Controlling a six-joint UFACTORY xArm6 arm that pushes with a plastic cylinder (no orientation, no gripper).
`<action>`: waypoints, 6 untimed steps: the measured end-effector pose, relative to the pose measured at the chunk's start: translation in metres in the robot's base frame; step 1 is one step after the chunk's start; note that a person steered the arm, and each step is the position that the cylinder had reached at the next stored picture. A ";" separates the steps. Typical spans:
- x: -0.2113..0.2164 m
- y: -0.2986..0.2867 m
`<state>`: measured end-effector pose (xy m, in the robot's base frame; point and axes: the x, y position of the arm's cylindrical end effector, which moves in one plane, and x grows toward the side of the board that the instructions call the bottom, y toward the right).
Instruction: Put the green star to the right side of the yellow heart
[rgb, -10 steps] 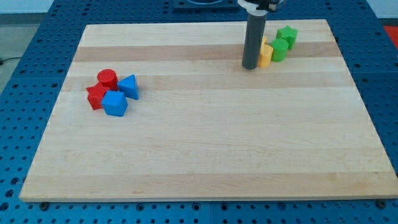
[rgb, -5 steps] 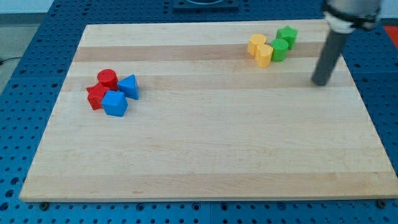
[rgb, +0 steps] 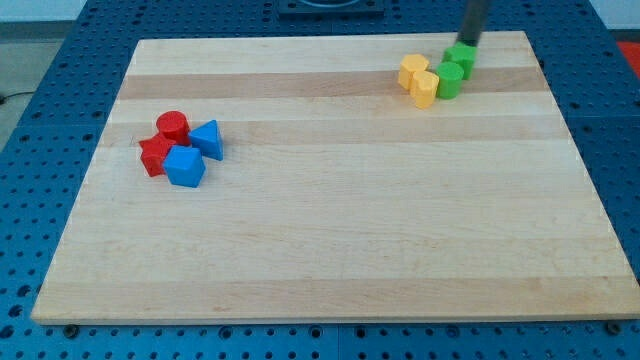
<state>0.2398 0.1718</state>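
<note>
Camera view: a wooden board (rgb: 330, 220) without readable writing. My tip (rgb: 468, 42), a bare rod holding nothing, touches the top edge of the green star (rgb: 462, 56), a bright green block at the view's upper right, near the yellow heart (rgb: 424, 89).

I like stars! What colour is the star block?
Green: the green star shows in the camera view, top right.

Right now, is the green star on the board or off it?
On: the green star rests on the wooden board, near its top edge.
</note>
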 end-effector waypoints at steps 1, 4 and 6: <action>0.038 -0.030; 0.011 0.004; 0.076 0.020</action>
